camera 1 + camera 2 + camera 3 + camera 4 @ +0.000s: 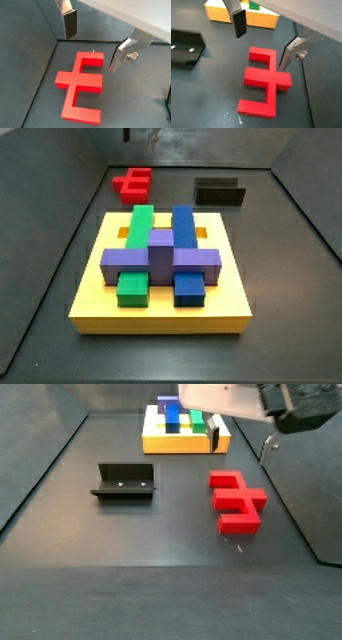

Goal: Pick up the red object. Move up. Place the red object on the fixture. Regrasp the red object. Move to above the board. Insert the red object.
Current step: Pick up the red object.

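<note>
The red object (81, 87) lies flat on the dark floor, a bar with short square prongs jutting off its sides, touched by nothing. In both wrist views it sits below the tool (93, 42), one end of the piece reaching into the space under the two fingers while the rest extends away from them. The tool hangs above it with its jaws spread wide and nothing between them; one finger (238, 22) shows its dark pad, and the second finger (291, 54) shows its dark pad edge-on, well above the piece. In a side view the red object (237, 503) lies well below the tool's body, toward the right wall of the enclosure. The fixture (124, 481) stands apart from the piece, open front facing out. Farther back is the board (160, 293), a yellow slab carrying green, blue and purple blocks.
</note>
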